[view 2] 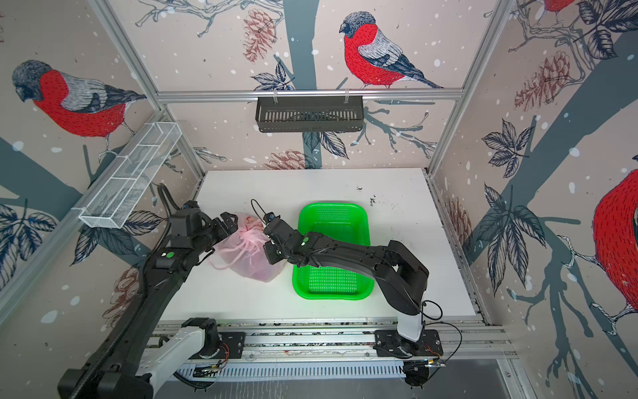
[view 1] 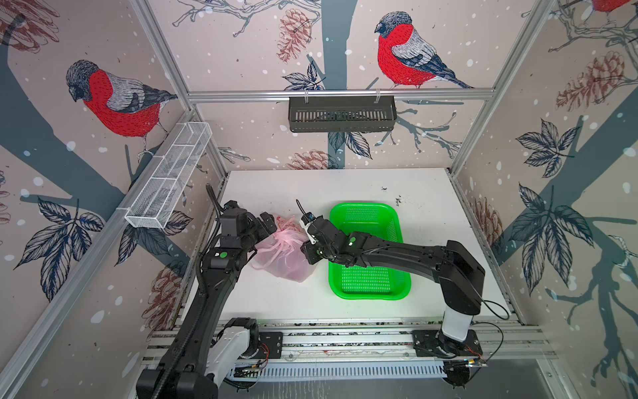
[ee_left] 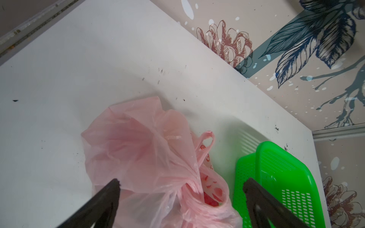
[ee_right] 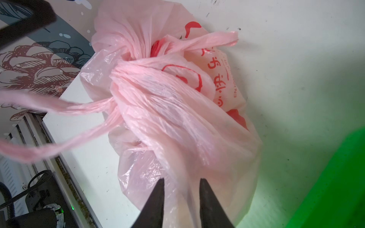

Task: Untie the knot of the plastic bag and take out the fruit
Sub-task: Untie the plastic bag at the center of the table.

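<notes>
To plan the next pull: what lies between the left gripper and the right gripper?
The pink plastic bag, its knot on top; both top views show it.

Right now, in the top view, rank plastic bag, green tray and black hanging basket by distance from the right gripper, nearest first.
1. plastic bag: right at the fingertips of the right gripper, on its left.
2. green tray: beside the bag, on the gripper's right.
3. black basket: hung high at the back, clearly farthest.

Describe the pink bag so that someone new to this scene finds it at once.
Find the white table, then the bright green tray on it. Beside the tray lies the plastic bag: the only soft, crinkled thing, translucent pale pink with red print.
</notes>
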